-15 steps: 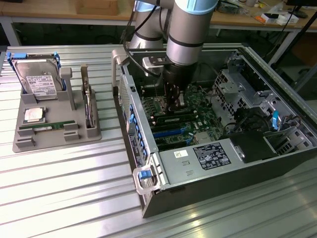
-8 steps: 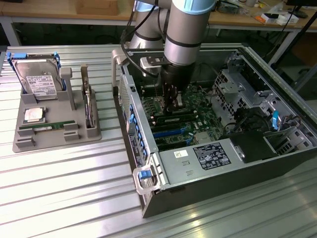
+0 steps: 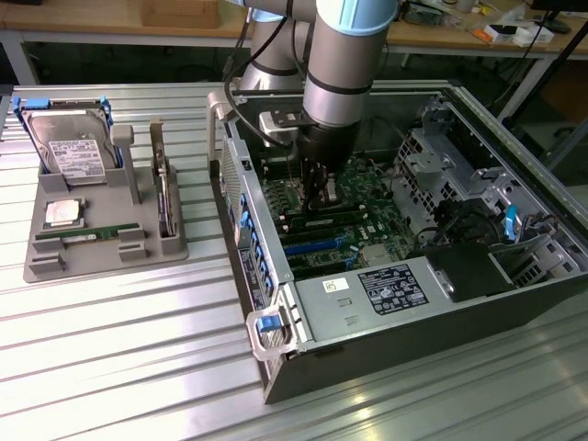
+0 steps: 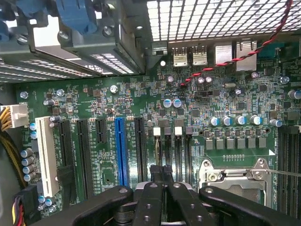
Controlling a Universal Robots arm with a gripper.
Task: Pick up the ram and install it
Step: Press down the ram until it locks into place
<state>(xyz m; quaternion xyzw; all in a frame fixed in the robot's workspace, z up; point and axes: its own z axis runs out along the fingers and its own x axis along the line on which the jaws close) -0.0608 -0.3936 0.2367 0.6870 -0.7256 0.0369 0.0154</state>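
A ram (image 3: 87, 235), a long thin green stick, lies flat in a groove of the grey tray (image 3: 101, 262) at the exterior view's left, far from the arm. My gripper (image 3: 319, 195) is down inside the open computer case (image 3: 276, 367), just above the motherboard. Its black fingers (image 4: 155, 188) are pressed together, with nothing visible between them. The gripper (image 4: 162, 168) hovers over the black memory slots (image 4: 167, 146) beside the processor socket (image 4: 235, 176). I cannot tell whether a stick sits in the slot under the fingertips.
The tray also holds a hard drive (image 3: 69, 147), a square silver chip (image 3: 62, 213) and an upright card with a metal bracket (image 3: 163, 197). Drive cages (image 3: 450, 165) and cables crowd the case on the exterior view's right. Expansion slots (image 4: 120, 150) lie beside the memory slots.
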